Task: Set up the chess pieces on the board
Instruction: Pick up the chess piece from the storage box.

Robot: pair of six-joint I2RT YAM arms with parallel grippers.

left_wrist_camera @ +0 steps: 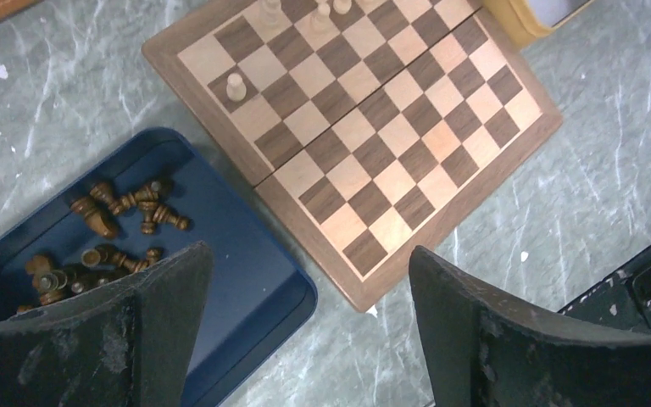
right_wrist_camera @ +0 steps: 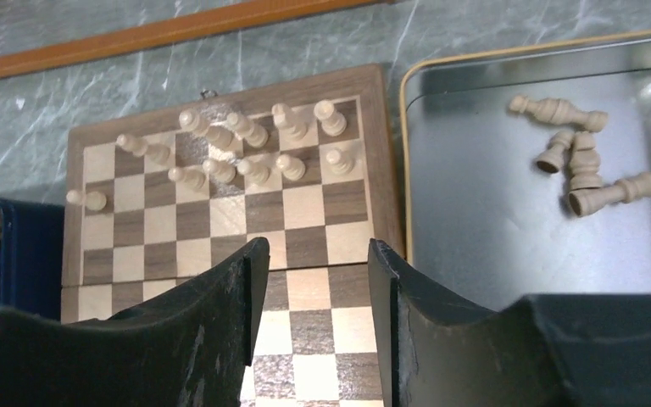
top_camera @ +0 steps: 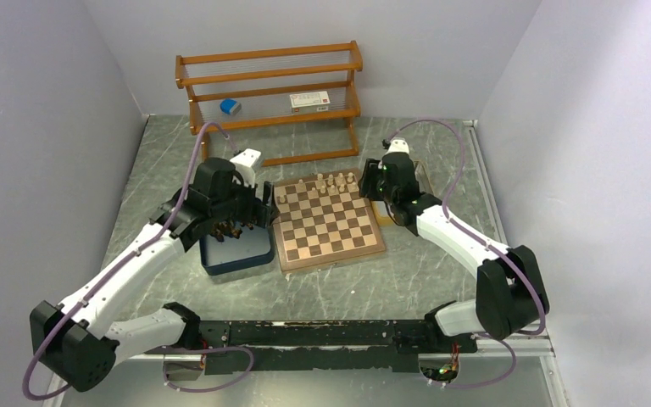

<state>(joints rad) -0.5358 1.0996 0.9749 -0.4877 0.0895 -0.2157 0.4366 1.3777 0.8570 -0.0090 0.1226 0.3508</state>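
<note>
Hovering wide open, empty, left gripper (left_wrist_camera: 309, 264) is over one navy tray (left_wrist_camera: 258, 254) piled with dark pieces (left_wrist_camera: 106, 216); mid-frame, one board (left_wrist_camera: 373, 153) carries roughly twelve cream pieces (right_wrist_camera: 254, 148); right gripper (right_wrist_camera: 318, 254) part-spread, gripping nothing; far right, yellow-rimmed tray (right_wrist_camera: 475, 212) has about five more.

Below my left gripper (left_wrist_camera: 309, 263) I see the navy tray and empty board (left_wrist_camera: 390, 170) squares; ahead of my right gripper (right_wrist_camera: 318, 250), standing cream pieces (right_wrist_camera: 331, 119) crowd the far rows, shelf rail (right_wrist_camera: 178, 34) just beyond.
</note>
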